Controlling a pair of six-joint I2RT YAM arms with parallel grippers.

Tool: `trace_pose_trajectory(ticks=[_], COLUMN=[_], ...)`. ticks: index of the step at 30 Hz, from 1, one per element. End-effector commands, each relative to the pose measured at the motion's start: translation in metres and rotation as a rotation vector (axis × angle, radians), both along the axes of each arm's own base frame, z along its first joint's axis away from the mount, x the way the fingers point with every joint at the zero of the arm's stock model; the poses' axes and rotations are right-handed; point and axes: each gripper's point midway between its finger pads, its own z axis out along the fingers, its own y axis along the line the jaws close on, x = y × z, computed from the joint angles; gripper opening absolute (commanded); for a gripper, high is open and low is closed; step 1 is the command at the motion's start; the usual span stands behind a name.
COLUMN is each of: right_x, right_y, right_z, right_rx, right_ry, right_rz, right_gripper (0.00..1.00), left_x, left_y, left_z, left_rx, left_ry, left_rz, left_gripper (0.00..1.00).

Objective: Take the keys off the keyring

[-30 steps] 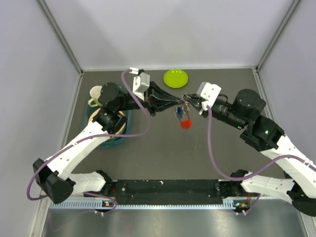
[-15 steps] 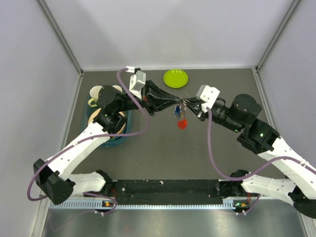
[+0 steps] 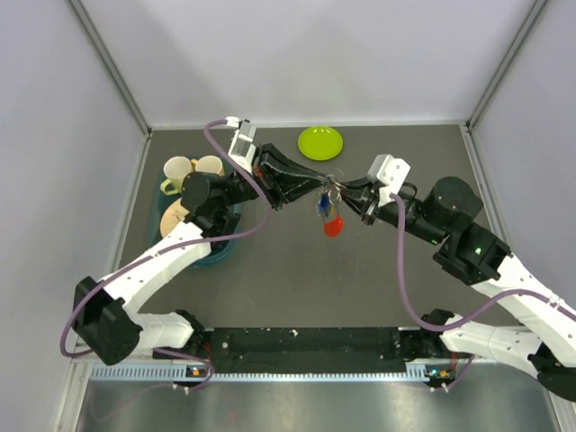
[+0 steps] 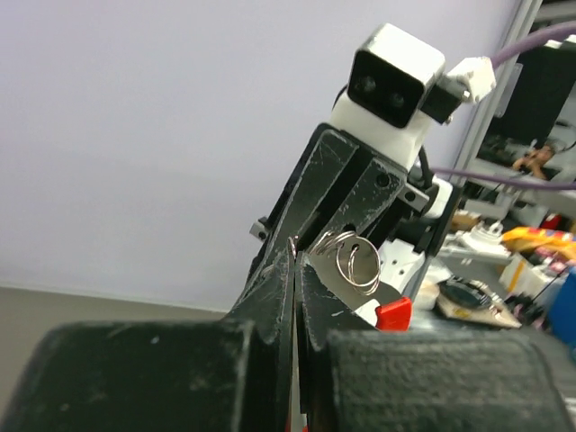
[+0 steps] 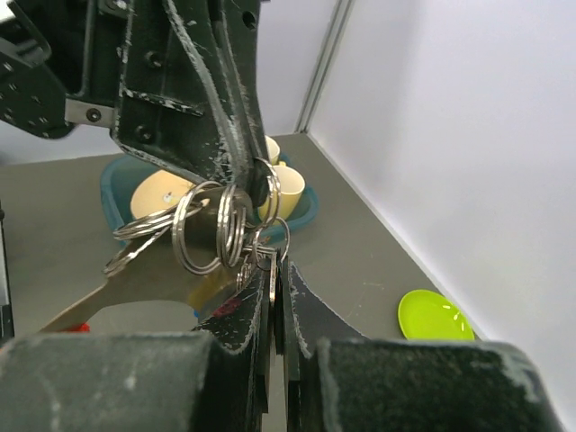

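The keyring [image 3: 331,191] hangs in the air between my two gripper tips, above the middle of the table. Below it dangle the keys [image 3: 324,209], one with a red tag [image 3: 333,227] and one blue. My left gripper [image 3: 319,184] is shut, pinching the wire of the keyring [image 4: 355,258] at its tip [image 4: 295,256]. My right gripper [image 3: 342,191] faces it from the right, shut on a thin flat key [image 5: 273,274] seen edge-on between its fingers. Several linked silver rings [image 5: 211,225] bunch between the two tips. The red tag [image 4: 393,312] shows behind the left fingers.
A lime-green dish [image 3: 320,141] lies at the back centre. A teal bowl [image 3: 216,256] holding cups [image 3: 180,168] stands at the left under the left arm. Grey walls close in the back and both sides.
The left wrist has swung toward the front while its tip stays on the ring. The right arm has shifted slightly. The key bundle has barely moved, and both grippers stay shut.
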Motion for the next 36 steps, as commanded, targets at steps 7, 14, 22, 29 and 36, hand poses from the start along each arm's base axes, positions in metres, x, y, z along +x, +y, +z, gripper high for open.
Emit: trace_pose_trajectory(ticks=[7, 14, 22, 29, 36], right_x=[-0.009, -0.008, -0.007, -0.005, -0.007], right_y=[-0.005, -0.010, -0.009, -0.014, -0.008], right_z=[0.003, 0.003, 0.000, 0.009, -0.004], right_rx=[0.088, 0.118, 0.132, 0.156, 0.125], right_ry=[0.036, 0.048, 0.061, 0.049, 0.088], right_rz=[0.011, -0.011, -0.014, -0.041, -0.014], right_gripper=[0.00, 0.00, 0.00, 0.00, 0.10], left_x=[-0.004, 0.006, 0.008, 0.015, 0.014], left_y=[0.019, 0.018, 0.019, 0.015, 0.014], left_z=[0.043, 0.039, 0.035, 0.023, 0.024], left_rx=[-0.247, -0.289, -0.316, -0.294, -0.302], left_ry=[0.120, 0.238, 0.326, 0.357, 0.359], left_rz=[-0.085, -0.116, -0.164, -0.139, -0.162], left_gripper=[0.00, 0.00, 0.00, 0.00, 0.00])
